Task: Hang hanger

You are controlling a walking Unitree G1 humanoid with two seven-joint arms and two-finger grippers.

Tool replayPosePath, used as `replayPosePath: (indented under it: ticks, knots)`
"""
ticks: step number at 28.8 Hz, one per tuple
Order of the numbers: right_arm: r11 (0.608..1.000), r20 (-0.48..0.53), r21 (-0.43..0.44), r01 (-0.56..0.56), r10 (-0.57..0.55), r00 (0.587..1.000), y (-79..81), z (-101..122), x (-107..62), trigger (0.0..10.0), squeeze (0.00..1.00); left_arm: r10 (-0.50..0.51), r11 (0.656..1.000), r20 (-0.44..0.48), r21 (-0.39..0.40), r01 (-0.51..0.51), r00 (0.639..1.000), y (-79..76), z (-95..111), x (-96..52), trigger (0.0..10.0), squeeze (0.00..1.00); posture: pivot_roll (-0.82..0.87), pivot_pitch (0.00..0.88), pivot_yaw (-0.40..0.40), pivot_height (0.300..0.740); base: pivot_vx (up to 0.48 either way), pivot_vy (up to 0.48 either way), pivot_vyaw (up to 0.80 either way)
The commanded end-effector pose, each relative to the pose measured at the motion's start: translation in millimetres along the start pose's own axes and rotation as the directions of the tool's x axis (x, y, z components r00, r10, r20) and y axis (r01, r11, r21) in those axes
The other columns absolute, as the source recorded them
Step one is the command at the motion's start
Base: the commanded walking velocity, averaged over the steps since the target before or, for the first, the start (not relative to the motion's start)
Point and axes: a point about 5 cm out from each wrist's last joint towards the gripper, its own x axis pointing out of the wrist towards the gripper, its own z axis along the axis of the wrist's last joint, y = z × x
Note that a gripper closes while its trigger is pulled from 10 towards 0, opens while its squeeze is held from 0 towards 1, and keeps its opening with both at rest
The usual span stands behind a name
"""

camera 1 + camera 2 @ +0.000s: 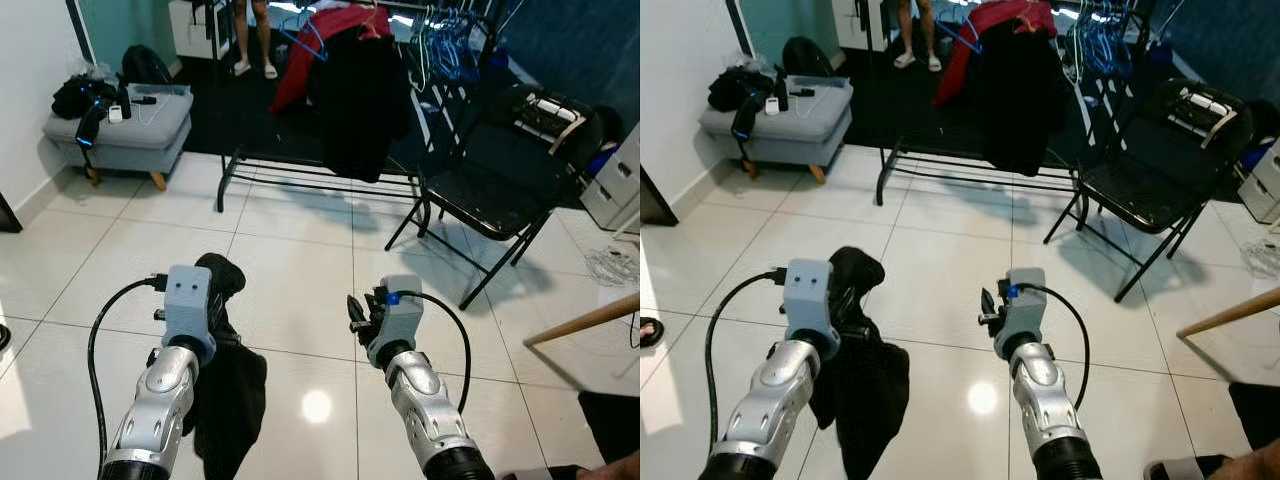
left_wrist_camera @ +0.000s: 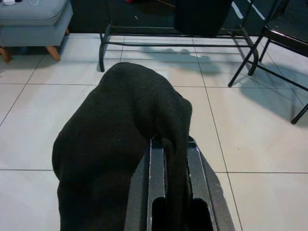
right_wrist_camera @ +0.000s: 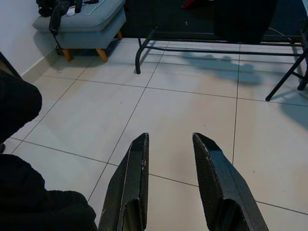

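Observation:
My left gripper is shut on a black garment, which drapes over its fingers and hangs down beside the left arm above the tiled floor. I cannot make out a hanger inside the cloth. My right gripper is open with nothing in it, held at the same height to the garment's right. Ahead stands a black clothes rack carrying a black garment, a red garment and several blue hangers at its right end.
A black folding chair stands right of the rack. A grey ottoman with gear on it sits at the far left by the wall. A person's legs stand behind the rack. A wooden stick juts in at the right.

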Motion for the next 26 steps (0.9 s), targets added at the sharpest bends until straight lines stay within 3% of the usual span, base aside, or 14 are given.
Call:
replayPosePath:
  ticks: [1,12,26]
  knots:
    - [1.000,0.009,0.006,0.005,-0.005,1.000,-2.4,0.7,-0.8,10.0,0.00,-0.016,1.000,0.043,-0.013,0.017,0.999,-4.8,6.7,0.3,10.0,0.00,-0.02,0.117,-0.067,0.740,0.322,0.000,0.00]
    - [1.000,0.016,-0.017,-0.017,0.018,1.000,-0.4,1.5,-1.1,10.0,0.00,-0.037,0.999,0.069,-0.025,0.039,0.997,-10.1,12.1,1.5,10.0,0.00,-0.02,0.101,-0.070,0.740,0.343,0.000,0.00]
    - [1.000,0.027,0.009,-0.003,0.003,1.000,-2.3,1.1,-2.2,10.0,0.00,-0.066,0.998,0.084,-0.012,0.067,0.994,-14.0,14.6,2.9,10.0,0.00,-0.02,0.082,-0.063,0.740,0.353,0.000,-0.72]
